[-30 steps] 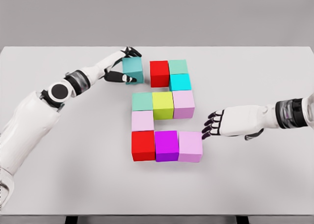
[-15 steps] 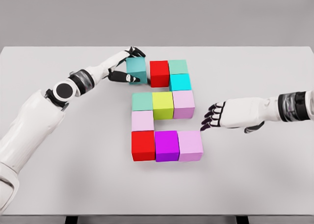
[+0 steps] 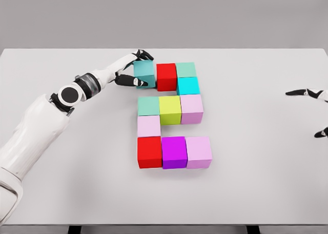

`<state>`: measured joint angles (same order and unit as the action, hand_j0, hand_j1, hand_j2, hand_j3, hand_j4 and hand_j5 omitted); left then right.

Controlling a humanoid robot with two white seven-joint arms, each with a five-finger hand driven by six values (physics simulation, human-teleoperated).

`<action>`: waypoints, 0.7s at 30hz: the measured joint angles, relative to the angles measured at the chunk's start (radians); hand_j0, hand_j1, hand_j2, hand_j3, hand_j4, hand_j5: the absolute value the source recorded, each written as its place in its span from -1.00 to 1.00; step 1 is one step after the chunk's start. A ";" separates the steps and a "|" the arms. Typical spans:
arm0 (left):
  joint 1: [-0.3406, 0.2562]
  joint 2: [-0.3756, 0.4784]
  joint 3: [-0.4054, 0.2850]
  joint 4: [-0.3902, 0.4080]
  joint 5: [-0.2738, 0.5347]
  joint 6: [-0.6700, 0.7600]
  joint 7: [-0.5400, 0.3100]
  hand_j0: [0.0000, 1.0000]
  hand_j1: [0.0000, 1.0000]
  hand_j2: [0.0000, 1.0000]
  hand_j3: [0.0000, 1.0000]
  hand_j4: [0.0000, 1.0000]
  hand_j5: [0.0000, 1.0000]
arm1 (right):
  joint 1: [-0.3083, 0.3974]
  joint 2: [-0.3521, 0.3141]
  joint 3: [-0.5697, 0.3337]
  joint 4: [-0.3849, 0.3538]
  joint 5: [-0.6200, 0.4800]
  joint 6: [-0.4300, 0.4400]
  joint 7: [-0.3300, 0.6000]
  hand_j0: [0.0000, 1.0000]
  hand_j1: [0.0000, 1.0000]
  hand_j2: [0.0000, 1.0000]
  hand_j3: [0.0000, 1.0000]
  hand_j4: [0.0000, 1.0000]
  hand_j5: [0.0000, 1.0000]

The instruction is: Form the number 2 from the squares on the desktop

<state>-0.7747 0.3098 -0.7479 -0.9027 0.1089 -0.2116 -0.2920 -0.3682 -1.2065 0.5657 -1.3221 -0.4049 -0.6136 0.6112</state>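
Note:
Coloured cubes lie on the white table (image 3: 256,182) in the shape of a 2. The top row holds a teal cube (image 3: 145,73), a red cube (image 3: 166,76) and a pale green cube (image 3: 186,70), with a cyan cube (image 3: 188,85) below that. The middle row is green (image 3: 148,106), yellow (image 3: 170,109) and pink (image 3: 191,109). A pale pink cube (image 3: 149,125) links down to red (image 3: 149,152), purple (image 3: 173,152) and pink (image 3: 199,152). My left hand (image 3: 137,69) is shut on the teal cube, pressed against the red one. Only fingertips of my right hand (image 3: 312,111) show at the right edge, spread.
The table's front edge runs along the bottom of the view, and a grey wall stands behind the far edge.
My left hand has slid the teal cube right until it meets the red cube. My right hand has pulled away from the bottom pink cube to the right edge.

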 measured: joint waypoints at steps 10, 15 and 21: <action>0.000 -0.010 0.001 0.000 -0.022 0.000 0.001 -0.39 -0.39 -0.39 -0.39 -0.39 -0.39 | 0.058 0.137 -0.075 -0.013 -0.087 0.000 0.000 1.00 1.00 1.00 1.00 1.00 1.00; 0.002 -0.013 0.002 0.000 -0.023 0.001 0.003 -0.06 -0.06 -0.06 -0.06 -0.06 -0.06 | 0.060 0.155 -0.081 -0.016 -0.086 0.000 0.000 1.00 1.00 1.00 1.00 1.00 1.00; 0.000 -0.013 0.003 0.000 -0.026 0.001 0.005 0.25 0.25 0.25 0.25 0.25 0.25 | 0.061 0.173 -0.080 -0.037 -0.085 0.000 0.000 1.00 1.00 1.00 1.00 1.00 1.00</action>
<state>-0.7746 0.2973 -0.7453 -0.9026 0.0829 -0.2102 -0.2868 -0.3068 -1.0336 0.4852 -1.3594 -0.4900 -0.6132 0.6112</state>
